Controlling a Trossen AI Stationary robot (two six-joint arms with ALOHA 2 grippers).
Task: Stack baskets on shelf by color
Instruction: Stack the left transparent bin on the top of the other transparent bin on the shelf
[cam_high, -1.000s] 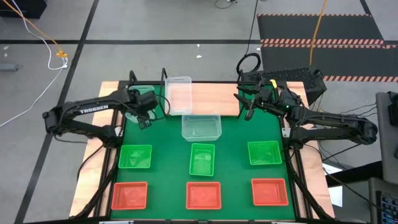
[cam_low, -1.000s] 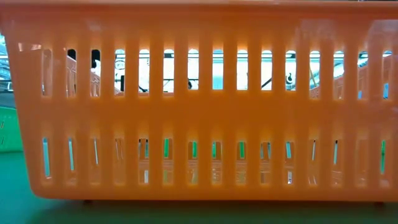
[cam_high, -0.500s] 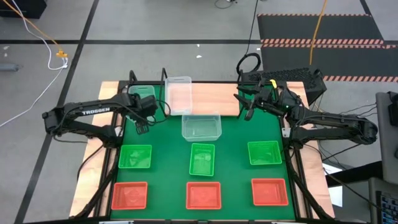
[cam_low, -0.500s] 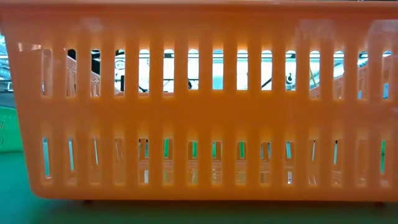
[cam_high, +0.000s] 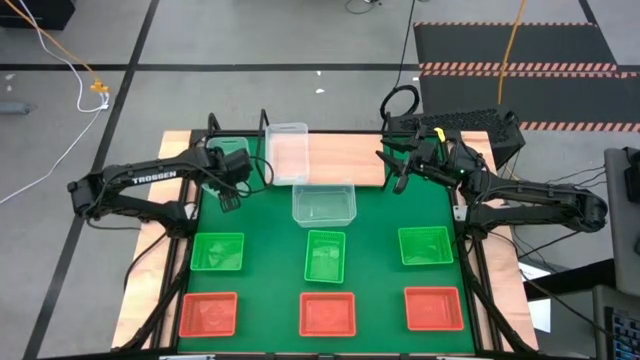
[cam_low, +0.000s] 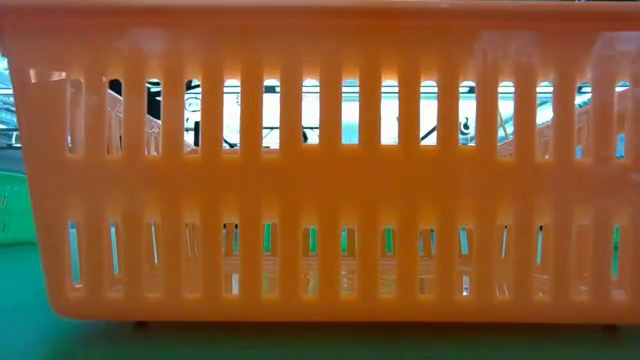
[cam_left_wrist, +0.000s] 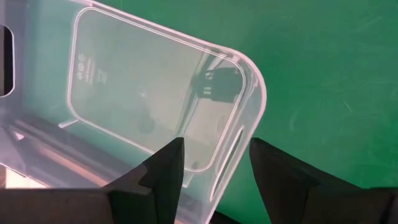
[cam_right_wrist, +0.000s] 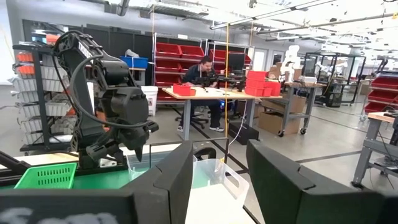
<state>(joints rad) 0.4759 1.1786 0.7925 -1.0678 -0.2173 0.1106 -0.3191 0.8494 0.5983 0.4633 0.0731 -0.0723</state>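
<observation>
Left gripper (cam_high: 229, 200) spread over clear basket (cam_left_wrist: 149, 99) at far-left, lining up a grab | right gripper (cam_high: 399, 183) spread, waiting far-right | 1 clear basket (cam_high: 287, 152) on shelf (cam_high: 345, 160), starting its colour pile | 3 green, 3 red untouched nearer.

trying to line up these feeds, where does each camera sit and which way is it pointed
High view: overhead, looking down at a slant on the table; both arms show, left gripper and right gripper.
Low view: at table-top height, looking level; a red-orange basket fills it, no arm clearly visible.
Left wrist view: on the left arm, looking down past its own open fingers at a clear basket.
Right wrist view: on the right arm, looking level into the room; own fingers, the left arm.
Shared: that clear basket also shows from overhead.
</observation>
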